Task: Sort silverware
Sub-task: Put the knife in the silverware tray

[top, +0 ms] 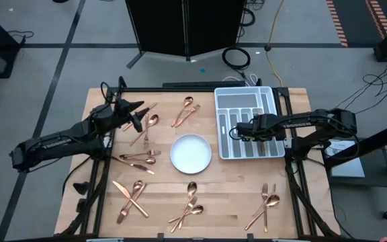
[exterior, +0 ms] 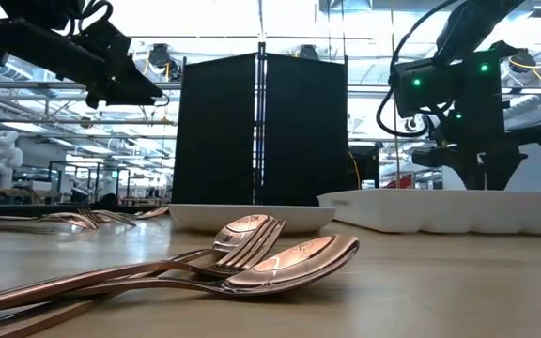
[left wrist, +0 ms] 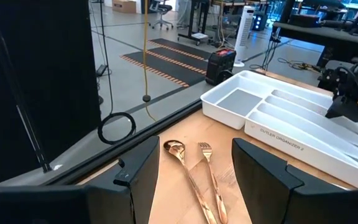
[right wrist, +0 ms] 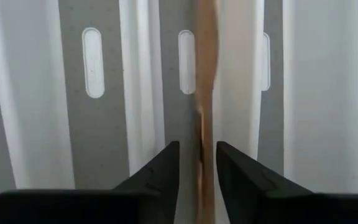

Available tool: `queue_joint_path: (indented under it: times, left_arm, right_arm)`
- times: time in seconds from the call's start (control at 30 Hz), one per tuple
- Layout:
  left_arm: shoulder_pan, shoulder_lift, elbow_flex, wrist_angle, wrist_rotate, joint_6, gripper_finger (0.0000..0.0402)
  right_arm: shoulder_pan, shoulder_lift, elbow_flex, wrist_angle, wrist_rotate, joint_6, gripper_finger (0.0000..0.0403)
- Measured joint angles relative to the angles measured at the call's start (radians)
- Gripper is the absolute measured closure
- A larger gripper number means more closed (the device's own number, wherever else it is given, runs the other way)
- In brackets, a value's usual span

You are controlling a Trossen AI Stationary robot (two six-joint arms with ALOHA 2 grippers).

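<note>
The copper piece (right wrist: 205, 93) you are placing runs straight out from between the right fingers (right wrist: 166, 168), over the white tray (right wrist: 316, 87), and it seems to lie along a divider wall rather than down in a slot. The right gripper (right wrist: 197, 163) has its fingers narrowly parted, close on either side of the handle; you cannot tell whether they are gripping it. If you let go now, your main risk is the piece resting on the ridge, tipping into the wrong compartment or hanging half out. Lifting away crooked could also drag it along.

Your left gripper (left wrist: 194, 171) hovers with fingers part open, well short of a spoon (left wrist: 182, 163) and fork (left wrist: 210, 171) lying side by side on the bench (left wrist: 229, 140); closing there would catch neither.
</note>
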State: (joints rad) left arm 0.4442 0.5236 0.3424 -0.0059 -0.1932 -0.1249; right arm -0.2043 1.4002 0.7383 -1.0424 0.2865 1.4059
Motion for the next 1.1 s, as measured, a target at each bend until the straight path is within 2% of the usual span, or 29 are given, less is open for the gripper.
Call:
queue_joint_path:
  times: [0.23,0.5,0.6,0.7,0.9,1.0,1.1]
  left_arm:
    - [0.0,0.0,0.0,0.0,0.0,0.001,0.0204]
    - [0.0,0.0,0.0,0.019,0.0,0.033,0.0204]
    - [0.0,0.0,0.0,0.019,0.0,0.029,0.0204]
    - [0.0,0.0,0.0,0.02,0.014,0.029,0.0204]
    - [0.0,0.0,0.0,0.024,0.035,0.029,0.0204]
    - [0.0,0.0,0.0,0.021,0.035,0.014,0.0204]
    - [0.0,0.003,0.0,-0.005,0.007,-0.054,0.0205]
  right_arm:
    - [0.0,0.0,0.024,-0.014,-0.019,-0.046,0.0284]
    - [0.004,0.0,0.233,0.012,-0.019,-0.189,0.0286]
    - [0.023,0.0,0.302,0.139,0.016,-0.279,0.0286]
    - [0.057,0.001,0.332,0.349,0.024,-0.422,0.0286]
    - [0.145,0.046,0.332,0.772,-0.03,-0.736,0.0286]
    - [0.17,0.091,0.332,0.89,-0.033,-0.83,0.0286]
    - [0.159,0.132,0.332,0.923,-0.033,-0.842,0.0286]
